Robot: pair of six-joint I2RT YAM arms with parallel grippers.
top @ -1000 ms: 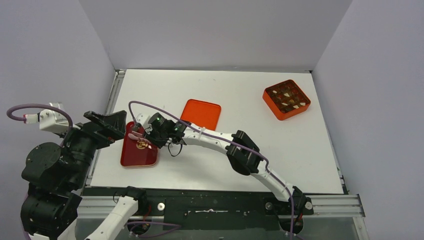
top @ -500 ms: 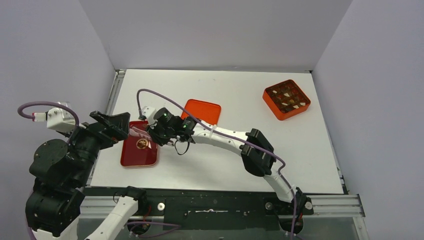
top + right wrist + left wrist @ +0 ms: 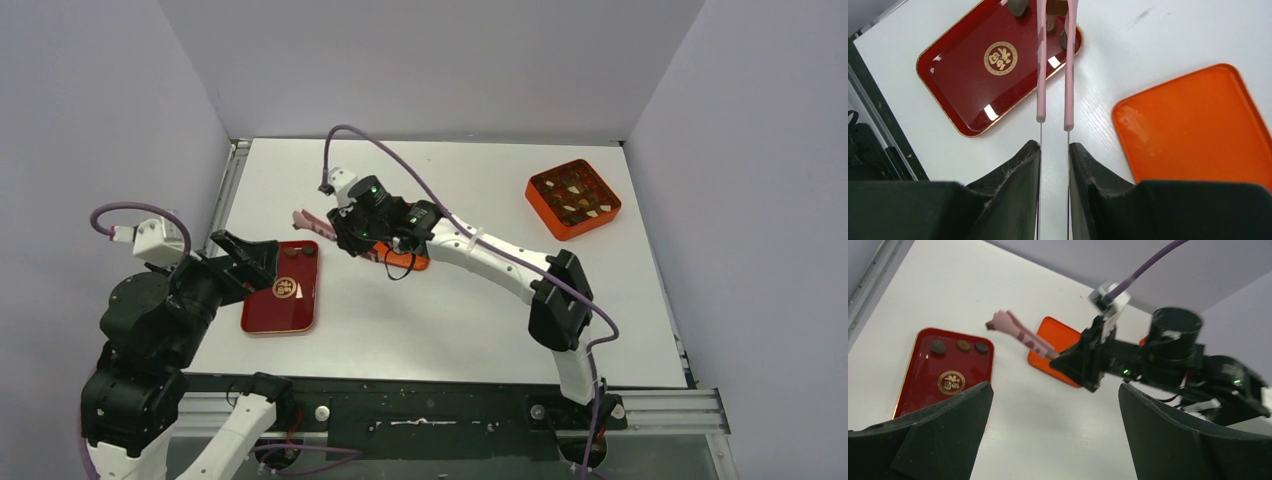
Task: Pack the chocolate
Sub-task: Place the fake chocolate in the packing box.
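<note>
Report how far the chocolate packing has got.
Done: the orange box already holds pieces in several cells. In hand: the right gripper grips the pink tongs, a dark bit seemingly pinched at their tip. Remaining: three pieces on the red tray, and the orange lid lies off the box.

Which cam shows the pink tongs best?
Left wrist: the pink tongs show side-on, whole, held in the right gripper. Right wrist shows both prongs, tips running off the top edge. Top view shows only a small pink end.
</note>
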